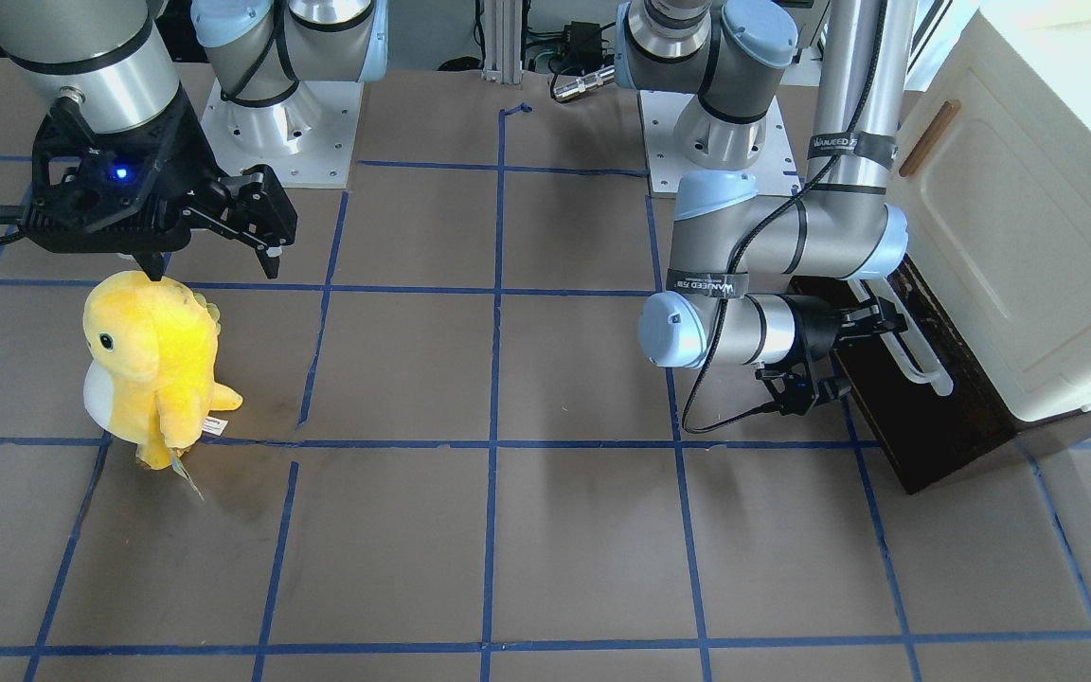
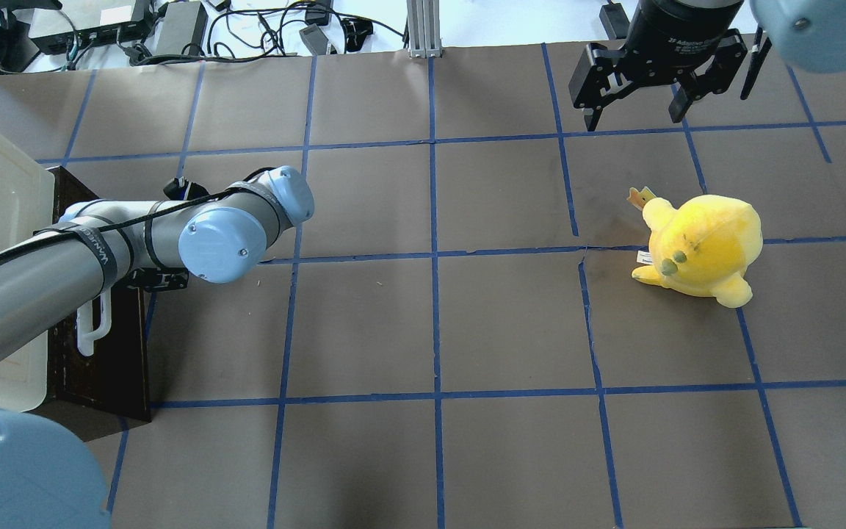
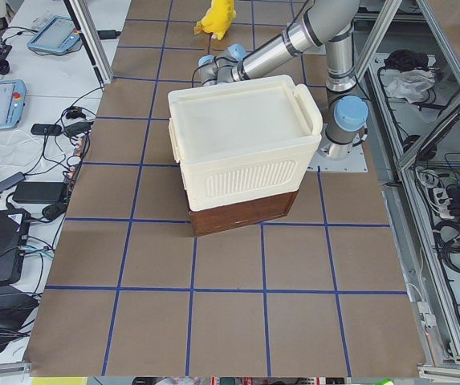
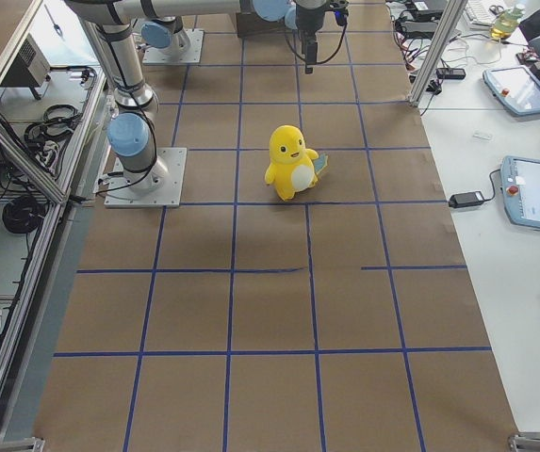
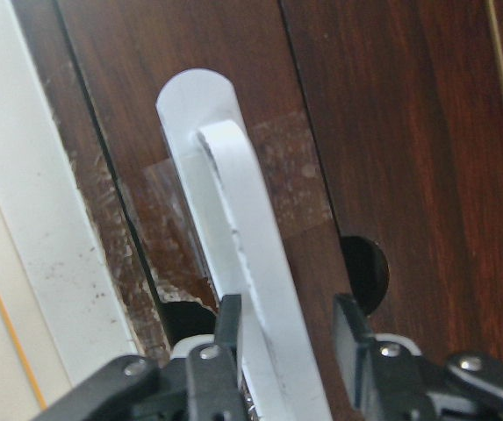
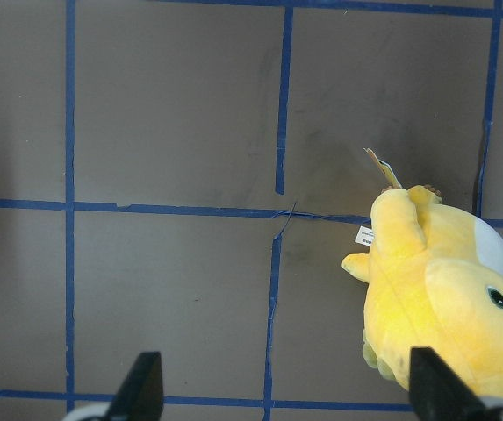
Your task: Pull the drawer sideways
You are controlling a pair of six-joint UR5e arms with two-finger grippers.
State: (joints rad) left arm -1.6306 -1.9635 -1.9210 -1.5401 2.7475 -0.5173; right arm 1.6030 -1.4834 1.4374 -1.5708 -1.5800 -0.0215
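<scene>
Left gripper [image 5: 288, 307] is sitting at the drawer [image 1: 934, 426], which is at the robot's left end of the worktop [image 1: 508, 530], dark front tucked under the cream cabinet [image 1: 1028, 237]. Fingers [image 5: 349, 333] are straddling the white bar handle [image 5: 251, 281], apart and not clamped: one is touching the bar, the other is showing a thin gap. Can't tell whether the drawer is out at all yet

Step in hand, as I'm reading it: finishing the grasp, then pulling toward worktop centre. Doing it well:
- closing fully before any pull, so the bar isn't sliding between the fingers
- grasp is sitting around mid-span of the bar, not near one end; the drawer could still rack if yanked, so going slow and straight, square to the front
- keeping the wrist level, no lift or twist; the cabinet looks light and may be dragging along with the drawer

Right gripper [image 6: 283, 377] is hanging wide open and empty above the worktop near the yellow plush toy [image 2: 702, 246], well apart from the drawer; leaving it parked
</scene>
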